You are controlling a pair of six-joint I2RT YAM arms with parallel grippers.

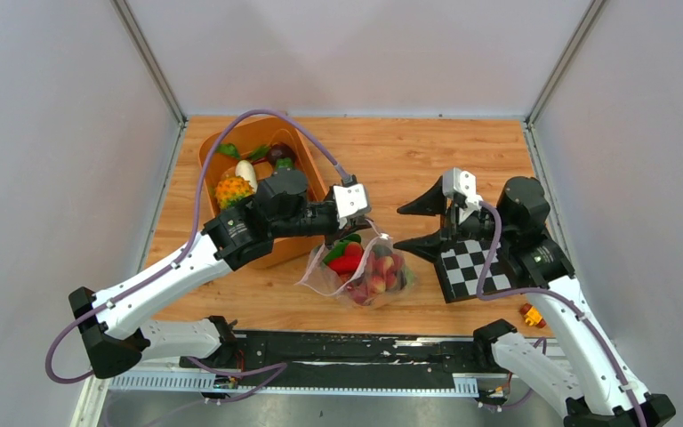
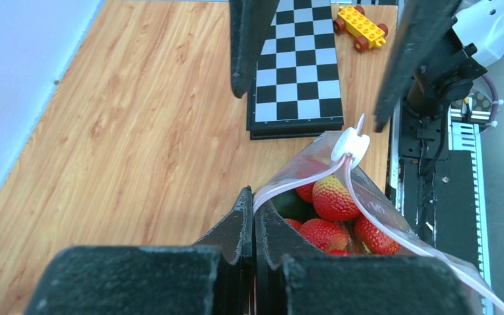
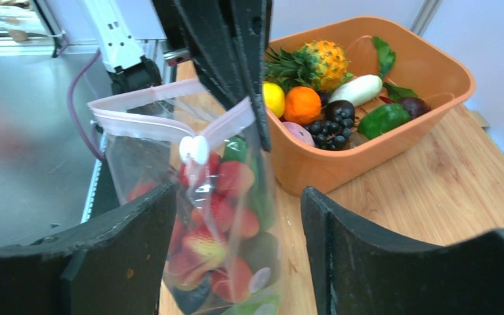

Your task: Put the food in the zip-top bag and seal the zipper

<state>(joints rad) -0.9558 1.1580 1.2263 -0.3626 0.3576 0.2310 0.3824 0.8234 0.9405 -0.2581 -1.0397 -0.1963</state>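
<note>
Above wooden table point(image 1: 409, 151), pinches upright zip-top bag point(image 1: 369, 280) by its zipper point(image 2: 302, 178) in left gripper point(image 2: 254, 203), spreads right gripper point(image 1: 400, 229) wide nearby, risks tugging bag loose through a hard pull on white slider point(image 2: 351, 144), spilling strawberries point(image 2: 331, 197).

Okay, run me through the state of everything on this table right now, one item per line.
zip-top bag: upright, held by its top edge.
zipper: unsealed, strips parted along part of the mouth.
food: some in the bag, more in the tub.
orange tub: upright, open-topped.
left claw: shut on the bag's top edge.
right claw: open, gripping nothing.
checkered board: flat on the table.
</note>
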